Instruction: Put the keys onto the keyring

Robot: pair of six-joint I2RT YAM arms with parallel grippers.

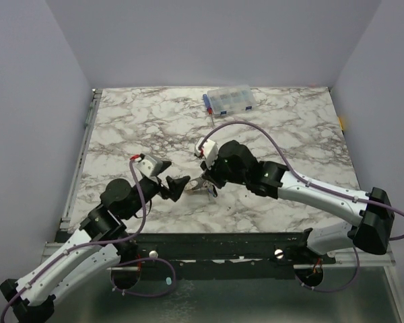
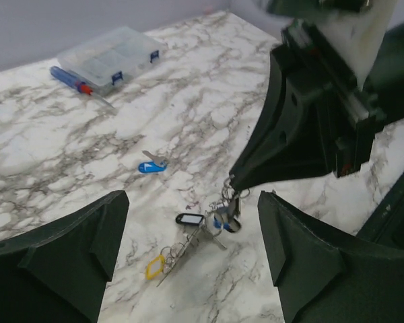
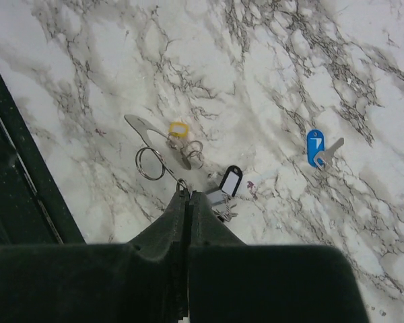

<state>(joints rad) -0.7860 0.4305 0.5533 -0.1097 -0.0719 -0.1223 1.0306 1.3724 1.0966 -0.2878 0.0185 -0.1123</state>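
Note:
My right gripper (image 3: 188,195) is shut on the small end ring of the fine chain that leads to the keyring (image 3: 150,163), a thin silver hoop held up above the marble. Around it lie keys: a yellow tag (image 3: 178,128), a dark-outlined clear tag (image 3: 231,180) with small metal keys, and a blue tag (image 3: 314,148) lying apart to the right. My left gripper (image 2: 192,199) stands open just short of the cluster, with the yellow tag (image 2: 155,268) and the dark-outlined tag (image 2: 190,219) between its fingers and untouched. From above, both grippers (image 1: 177,187) (image 1: 203,182) meet at the table's near middle.
A clear compartment box (image 1: 229,99) with blue parts stands at the back of the marble table (image 1: 289,128), with a blue pen-like tool (image 2: 71,77) beside it. A flat silver blade (image 3: 140,124) lies by the yellow tag. The table's dark front rail (image 1: 215,239) runs close behind the grippers.

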